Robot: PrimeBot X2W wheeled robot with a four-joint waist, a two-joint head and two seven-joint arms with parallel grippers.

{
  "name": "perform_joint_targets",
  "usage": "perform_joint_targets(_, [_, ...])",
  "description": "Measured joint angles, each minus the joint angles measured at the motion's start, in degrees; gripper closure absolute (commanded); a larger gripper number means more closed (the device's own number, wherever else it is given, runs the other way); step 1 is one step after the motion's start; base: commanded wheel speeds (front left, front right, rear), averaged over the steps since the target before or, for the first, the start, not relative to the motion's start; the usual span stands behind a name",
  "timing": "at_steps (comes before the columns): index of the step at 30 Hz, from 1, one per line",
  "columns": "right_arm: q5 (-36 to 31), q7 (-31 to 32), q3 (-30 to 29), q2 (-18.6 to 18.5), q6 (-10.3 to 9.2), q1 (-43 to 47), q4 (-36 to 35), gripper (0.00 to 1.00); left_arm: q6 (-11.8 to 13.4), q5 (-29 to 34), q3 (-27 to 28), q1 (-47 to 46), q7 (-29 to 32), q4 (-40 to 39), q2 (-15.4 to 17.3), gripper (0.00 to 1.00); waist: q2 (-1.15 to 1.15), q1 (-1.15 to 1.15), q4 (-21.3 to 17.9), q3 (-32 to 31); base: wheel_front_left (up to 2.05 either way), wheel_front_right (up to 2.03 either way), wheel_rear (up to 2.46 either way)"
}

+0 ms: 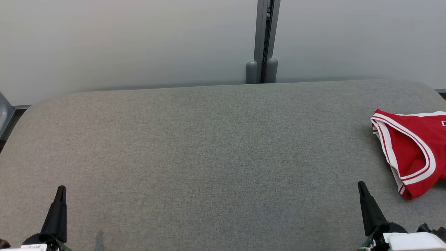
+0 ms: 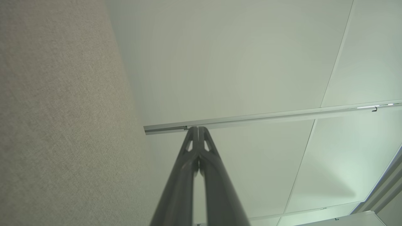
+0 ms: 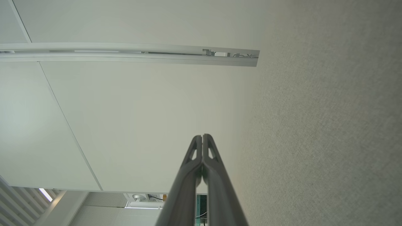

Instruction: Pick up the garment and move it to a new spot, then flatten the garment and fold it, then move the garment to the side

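A red garment [image 1: 414, 150] with white and red striped trim lies bunched at the right edge of the grey fabric table [image 1: 209, 146], partly cut off by the head view's right border. My left gripper [image 1: 61, 190] rests at the lower left, shut and holding nothing. My right gripper [image 1: 361, 185] sits at the lower right, also shut and empty, a short way left of and below the garment. In the left wrist view the fingertips of my left gripper [image 2: 198, 128] meet; in the right wrist view those of my right gripper [image 3: 202, 136] meet too.
A pale wall runs behind the table with a grey vertical post [image 1: 262, 42] at its middle. The wrist views look along the table's grey cloth [image 2: 56, 125] toward white wall panels and a metal rail [image 3: 132, 53].
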Motion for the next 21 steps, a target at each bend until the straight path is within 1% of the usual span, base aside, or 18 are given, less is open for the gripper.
perform_joint_targets(21, [-0.02, 0.00, -0.03, 0.02, 0.00, 0.00, 0.00, 1.00, 0.00, 0.00, 0.00, 0.00, -0.01, 0.00, -0.01, 1.00, 0.00, 0.00, 0.00, 0.00, 0.00, 0.00, 0.00])
